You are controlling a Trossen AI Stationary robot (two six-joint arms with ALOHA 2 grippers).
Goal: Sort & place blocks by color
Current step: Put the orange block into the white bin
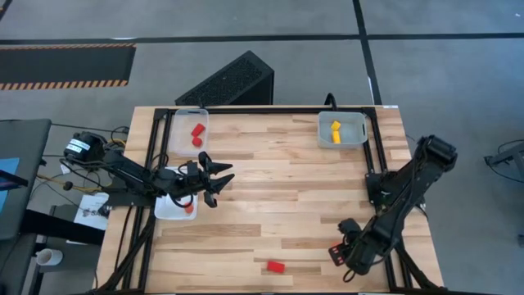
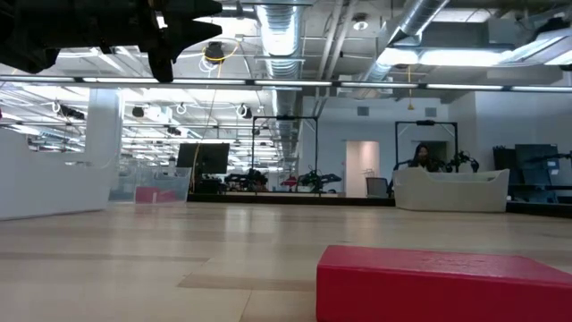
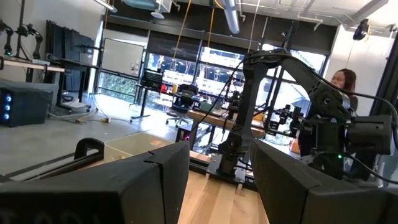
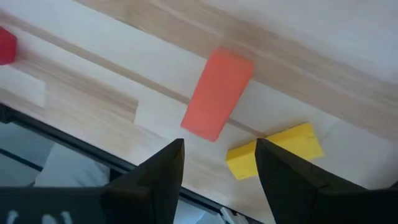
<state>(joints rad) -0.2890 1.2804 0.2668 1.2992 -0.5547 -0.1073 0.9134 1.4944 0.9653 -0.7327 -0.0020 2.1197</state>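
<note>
Right end effector hangs low over the near right corner of the counter, fingers spread and empty, and I judge the step in hand to be picking 1 of the blocks under it. Going down in size: the counter carries 3 clear trays, a far-left tray with 2 red blocks, a far-right tray with yellow blocks, and a third tray at the left edge, where the left end effector hovers raised, fingers spread and holding nothing. On my wrist camera I see an orange bar lying flat, with a yellow block just beside its end, possibly touching it. To do this well, I would pick 1 colour only: centre the gap over the yellow block, square the fingers to its long sides, and come straight down so the orange bar is not nudged or trapped. A loose red block sits near the front edge, and another red piece shows further off.
</note>
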